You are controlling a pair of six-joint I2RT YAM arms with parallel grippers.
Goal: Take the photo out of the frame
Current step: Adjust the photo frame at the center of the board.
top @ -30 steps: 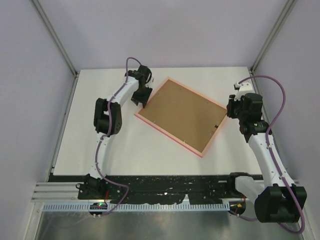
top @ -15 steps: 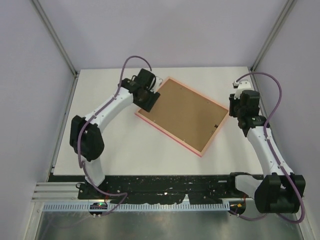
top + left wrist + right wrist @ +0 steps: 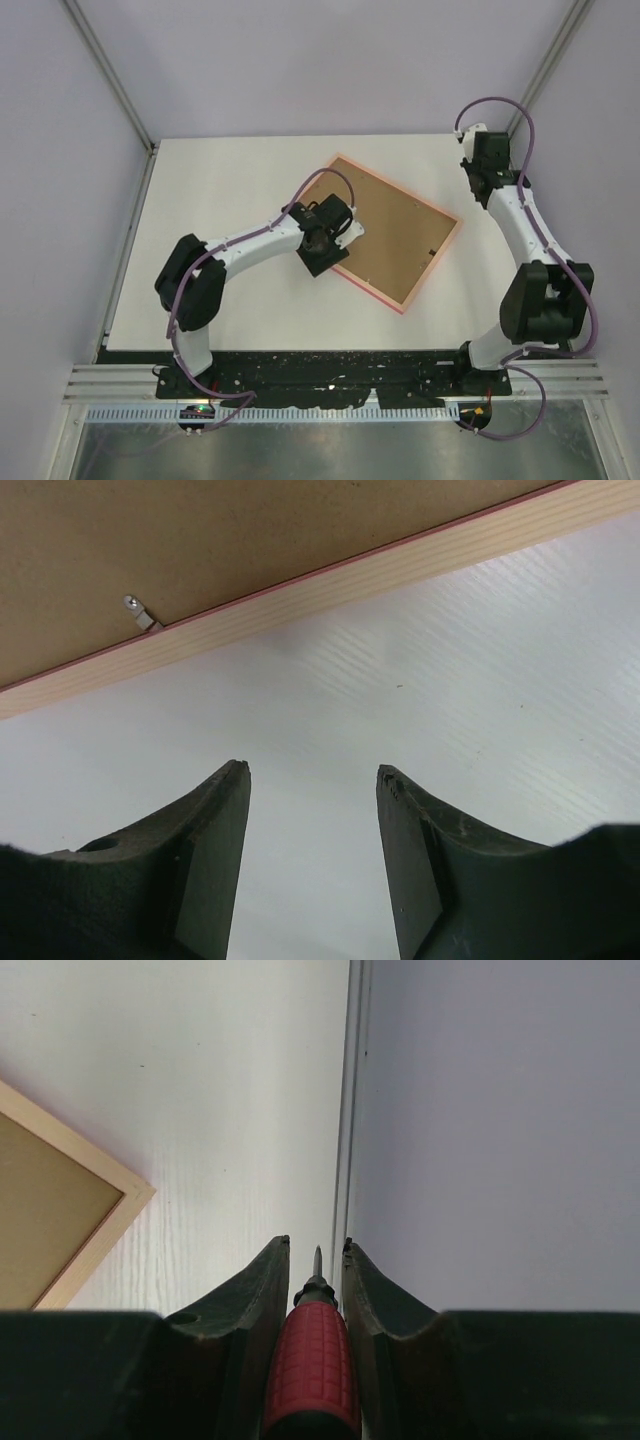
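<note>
Where the left gripper hangs: low over the bare table, just beside the near-left rim of the frame; fingers apart, holding nothing.
Frame position: flat on the table, back side up, lying askew.
Backing board: seated inside the frame, with a metal tab at its edge.
Photo: hidden in every view.
Right gripper: near the right wall, fingers clamped on a red-handled tool.

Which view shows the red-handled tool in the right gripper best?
Right wrist: the red-handled tool sits clamped between the fingers of the right gripper, with its metal tip showing. In the top view it is too small to make out, and the left wrist view misses it.
</note>
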